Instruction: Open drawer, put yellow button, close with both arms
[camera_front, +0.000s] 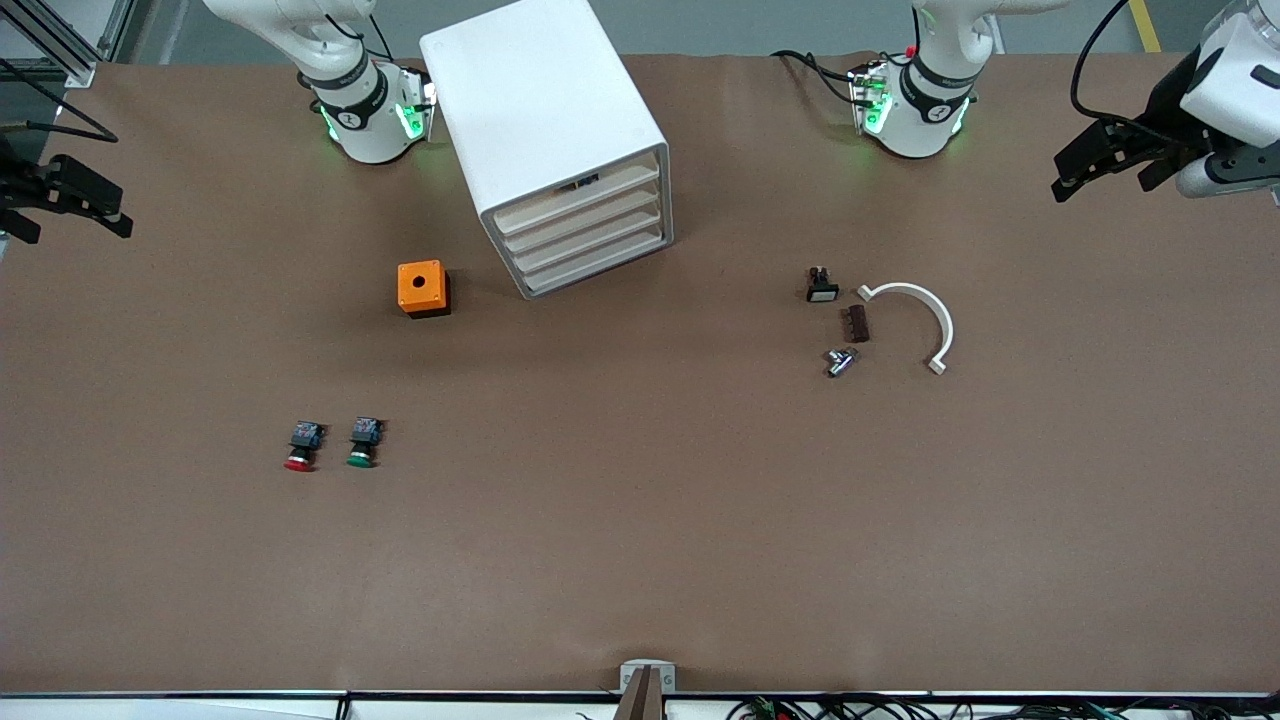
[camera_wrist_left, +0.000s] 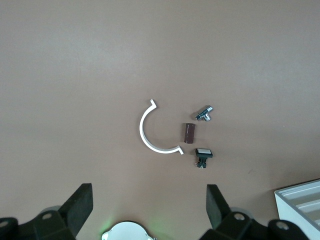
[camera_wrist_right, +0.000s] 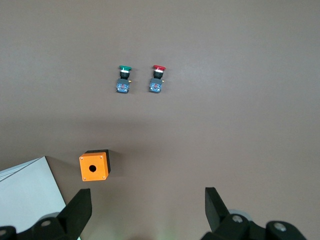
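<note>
- cabinet (camera_front: 560, 140), upper centre of frame: top drawer (camera_front: 575, 196) sitting shut.
- yellow button: the orange box on the bench, left of the cabinet's front.
- left gripper (camera_front: 1110, 160), upper right edge, and right gripper (camera_front: 70, 200), upper left edge: both waiting over the bench (camera_front: 640, 520), fingers spread wide, holding nothing.

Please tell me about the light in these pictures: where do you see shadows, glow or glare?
Front view: even, soft light; the white cabinet throws a faint shadow toward the orange box, and green lamps glow on both arm bases. Right wrist view: the orange box has a soft shadow beside it; no glare. Left wrist view: flat light, almost no shadow under the white curved piece; a green glow shows at the lower edge.
</note>
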